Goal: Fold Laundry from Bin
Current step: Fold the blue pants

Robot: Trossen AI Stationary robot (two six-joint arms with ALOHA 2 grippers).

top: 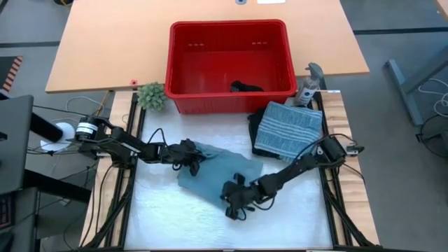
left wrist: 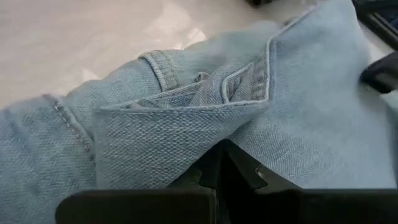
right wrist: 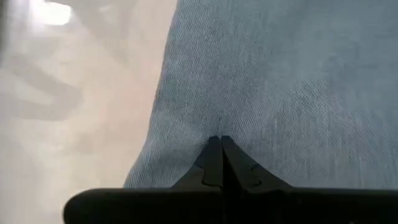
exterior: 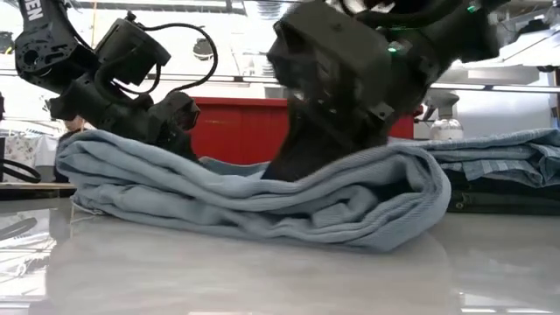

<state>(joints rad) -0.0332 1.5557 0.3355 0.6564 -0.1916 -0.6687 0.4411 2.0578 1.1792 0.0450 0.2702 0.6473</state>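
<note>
A light blue denim garment [top: 217,171] lies bunched in loose folds at the middle of the white table top. My left gripper [top: 190,157] is shut at its far left part. My right gripper [top: 234,199] is shut at its near edge. The red bin [top: 175,70] stands at the far side, and a black garment [top: 246,87] rests on its floor. A folded blue-grey striped cloth [top: 290,126] lies on a dark garment at the far right. My left gripper has its shut fingertips [left wrist: 224,152] against a folded denim layer below a stitched seam [left wrist: 186,106], slanting down from the table's left. I cannot tell whether cloth is caught between them. The denim lies on the table, its left part raised [exterior: 87,149]. My right gripper sets its shut fingertips [right wrist: 221,146] on the flat denim face [right wrist: 249,118] close to the garment's edge [right wrist: 163,124], slanting down from the table's right. No cloth shows between the fingers. The denim lies on the table under them.
A small green plant [top: 152,96] stands at the bin's near left corner, and a small bottle [top: 308,87] at its near right corner. Bare white table top [top: 175,217] lies near and left of the denim. Cables run along both table sides.
</note>
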